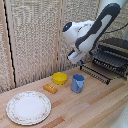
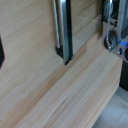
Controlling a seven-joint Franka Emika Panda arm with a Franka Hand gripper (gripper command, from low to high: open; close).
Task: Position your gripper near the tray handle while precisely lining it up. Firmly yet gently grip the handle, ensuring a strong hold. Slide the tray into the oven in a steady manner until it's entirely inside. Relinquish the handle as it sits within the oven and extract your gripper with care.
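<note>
Woven blinds back a pale wooden surface [image 1: 95, 107], and at its far corner on the exterior view's right sits the oven [image 1: 114, 55] with its door folded down. We see the tray [image 1: 111, 61], a black wire rack, drawn partly out over that door, its bars running out toward us. The tray handle [image 1: 106, 65] is the thin bar along the front edge; its long axis lies across the oven's mouth, roughly at right angles to the surface's far edge. We judge the rack stiff and fairly light, its smooth metal likely slippery, so we would take the handle at its middle to keep the push straight. Our gripper [image 1: 75, 57] hangs just beside the rack, apart from it. The fingers stand apart. Nearer us rest a yellow bowl [image 1: 60, 78], a blue cup [image 1: 78, 82] and a white plate [image 1: 28, 107].
</note>
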